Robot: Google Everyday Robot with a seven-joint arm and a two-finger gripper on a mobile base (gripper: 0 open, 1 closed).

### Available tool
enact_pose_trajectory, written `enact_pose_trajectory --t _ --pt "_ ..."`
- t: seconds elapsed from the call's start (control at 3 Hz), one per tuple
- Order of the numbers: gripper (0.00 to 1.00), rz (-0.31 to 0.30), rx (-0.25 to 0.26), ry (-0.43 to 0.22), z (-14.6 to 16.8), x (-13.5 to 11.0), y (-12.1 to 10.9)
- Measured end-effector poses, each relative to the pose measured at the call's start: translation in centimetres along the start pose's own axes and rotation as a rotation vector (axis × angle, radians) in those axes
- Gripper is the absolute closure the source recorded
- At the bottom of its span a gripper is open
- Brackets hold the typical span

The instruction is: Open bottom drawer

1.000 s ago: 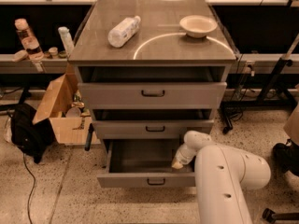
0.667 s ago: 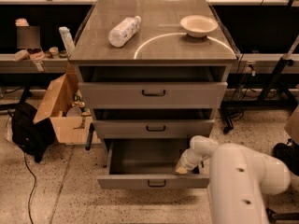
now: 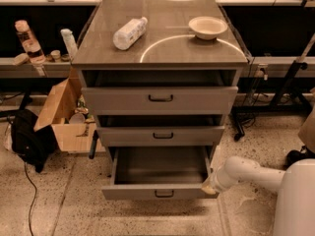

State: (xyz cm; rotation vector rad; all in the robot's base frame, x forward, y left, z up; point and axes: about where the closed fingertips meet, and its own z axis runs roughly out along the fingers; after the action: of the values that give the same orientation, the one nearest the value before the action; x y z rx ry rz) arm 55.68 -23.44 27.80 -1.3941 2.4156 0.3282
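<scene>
Btm drawer [image 3: 133, 192] open, grey inside; gripper [image 3: 209, 186] at its R corner.

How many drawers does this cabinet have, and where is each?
3. The top drawer sits under the countertop, the middle drawer below it, and the bottom drawer lowest, pulled farthest out. The gripper is at its front corner on the picture's right. None seems hidden.

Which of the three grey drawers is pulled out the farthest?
The bottom drawer: its grey inside is open to view, while the top drawer and the middle drawer stand out only a little. The gripper is at its front right corner.
</scene>
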Motion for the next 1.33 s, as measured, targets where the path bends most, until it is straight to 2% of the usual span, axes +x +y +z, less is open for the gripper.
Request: enact_pose_trajectory --t 0.33,0.67,1.0,1.33 --pt "0.75 -0.01 -0.043 0.013 1.2 0.4 2.2" --pt "0.52 -0.01 -0.04 0.012 1.2 0.4 2.0" --pt "0.28 -0.048 -0.043 0.004 1.9 -1.4 0.2" --pt "0.0 -0.132 -0.07 -0.014 4.2 -5.7 -3.3"
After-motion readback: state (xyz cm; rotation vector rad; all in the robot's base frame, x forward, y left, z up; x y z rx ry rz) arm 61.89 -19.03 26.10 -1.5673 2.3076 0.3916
